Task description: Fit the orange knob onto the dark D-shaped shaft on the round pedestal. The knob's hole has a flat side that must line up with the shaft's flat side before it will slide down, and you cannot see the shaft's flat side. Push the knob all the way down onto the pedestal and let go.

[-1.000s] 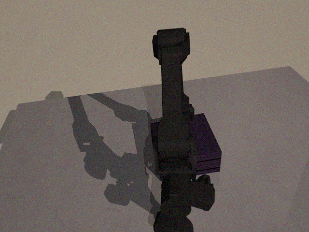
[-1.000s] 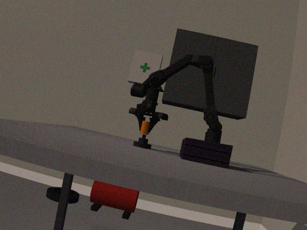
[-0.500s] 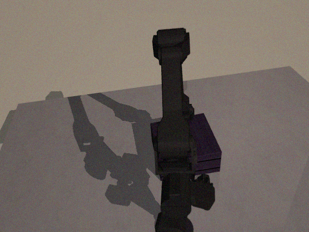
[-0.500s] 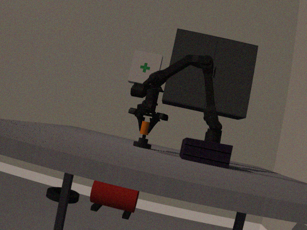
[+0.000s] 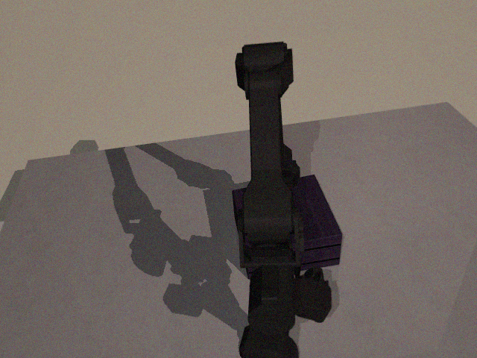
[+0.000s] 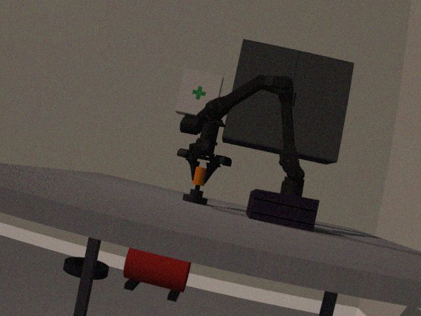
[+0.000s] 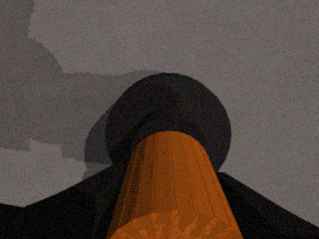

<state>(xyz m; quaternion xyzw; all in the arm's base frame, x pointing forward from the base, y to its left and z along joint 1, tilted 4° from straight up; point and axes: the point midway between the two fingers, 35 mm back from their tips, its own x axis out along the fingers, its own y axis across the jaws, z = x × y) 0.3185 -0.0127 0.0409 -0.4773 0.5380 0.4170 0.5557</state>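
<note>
My gripper is shut on the orange knob and holds it upright. The knob hangs right above the dark round pedestal. In the exterior view a short piece of the dark shaft shows between the knob's lower end and the pedestal. In the wrist view the knob covers the middle of the pedestal and hides the shaft. In the top view the arm hides the knob and the pedestal.
The arm's dark purple base block stands on the grey table to the right of the pedestal. A dark panel and a white sign with a green cross stand behind. A red cylinder hangs under the table.
</note>
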